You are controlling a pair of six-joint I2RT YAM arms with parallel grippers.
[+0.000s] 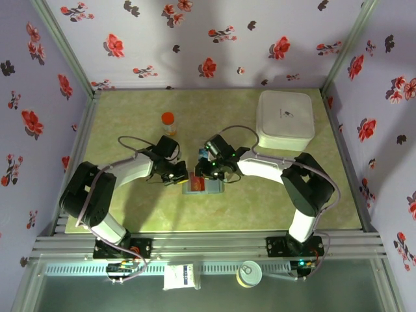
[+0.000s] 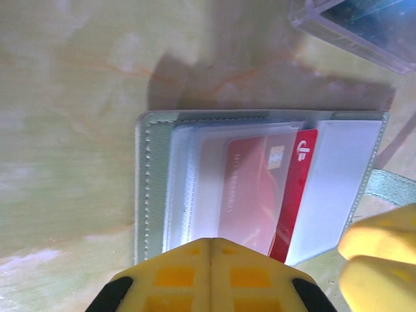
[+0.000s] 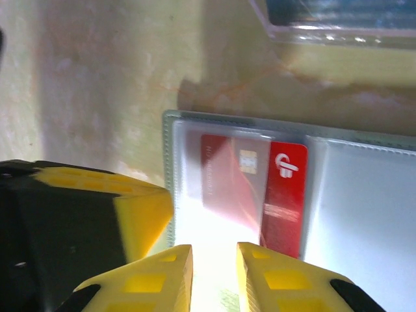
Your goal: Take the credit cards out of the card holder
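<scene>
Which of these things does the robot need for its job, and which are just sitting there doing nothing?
Needed for the job:
- card holder, lying open on the table
- red credit cards tucked inside it
- left gripper and right gripper, both at the holder

Just lying about:
- white box
- orange-capped bottle
- clear plastic piece

The card holder (image 1: pixel 203 187) lies opened flat on the table (image 1: pixel 130 123), front and centre, clear sleeves facing up; a red card (image 3: pixel 286 195) with chip and white logo sits partly under one sleeve
</scene>
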